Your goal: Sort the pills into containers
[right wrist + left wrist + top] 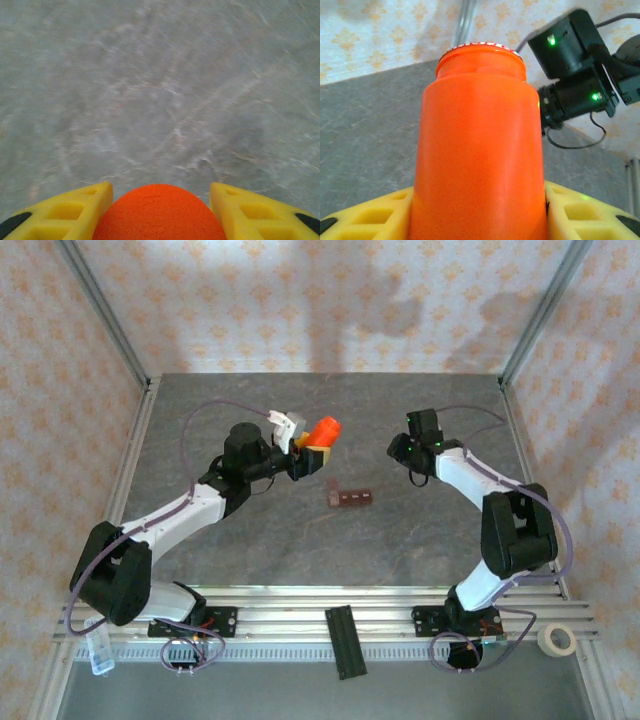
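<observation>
Just left of centre, the left gripper has its yellow jaws closed partway around the body of an orange bottle, held tilted above the table. Its mouth looks uncapped. The containers, a small reddish-brown strip, lie on the table just near and right of the bottle. To the right, the right gripper clamps narrowly on a rounded orange cap. The opening step seems done. Next, the bottle mouth must come over the strip and tip gently, so pills drop into separate compartments; no pills are visible yet.
</observation>
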Controlling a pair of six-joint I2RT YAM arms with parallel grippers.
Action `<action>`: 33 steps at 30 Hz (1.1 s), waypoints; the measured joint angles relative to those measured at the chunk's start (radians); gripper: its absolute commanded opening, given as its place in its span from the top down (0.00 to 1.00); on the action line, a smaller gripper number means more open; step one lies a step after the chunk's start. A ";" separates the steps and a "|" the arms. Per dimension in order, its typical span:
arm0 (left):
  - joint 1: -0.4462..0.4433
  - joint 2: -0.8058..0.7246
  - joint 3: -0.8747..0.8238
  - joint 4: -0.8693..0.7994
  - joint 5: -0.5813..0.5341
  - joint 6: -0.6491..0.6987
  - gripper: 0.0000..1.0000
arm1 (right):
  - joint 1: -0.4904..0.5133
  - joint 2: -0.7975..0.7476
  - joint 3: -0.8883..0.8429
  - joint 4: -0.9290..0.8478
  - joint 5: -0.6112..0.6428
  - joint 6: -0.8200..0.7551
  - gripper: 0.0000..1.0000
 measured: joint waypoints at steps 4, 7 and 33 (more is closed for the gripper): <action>0.000 -0.002 -0.017 0.003 -0.046 0.007 1.00 | 0.000 0.038 -0.015 -0.026 0.053 0.025 0.70; 0.000 -0.009 -0.026 0.004 -0.072 0.008 1.00 | 0.000 0.056 -0.021 -0.037 0.075 0.044 0.67; -0.094 -0.054 -0.065 -0.050 -0.319 0.091 1.00 | 0.003 -0.053 -0.087 -0.047 -0.063 0.084 0.31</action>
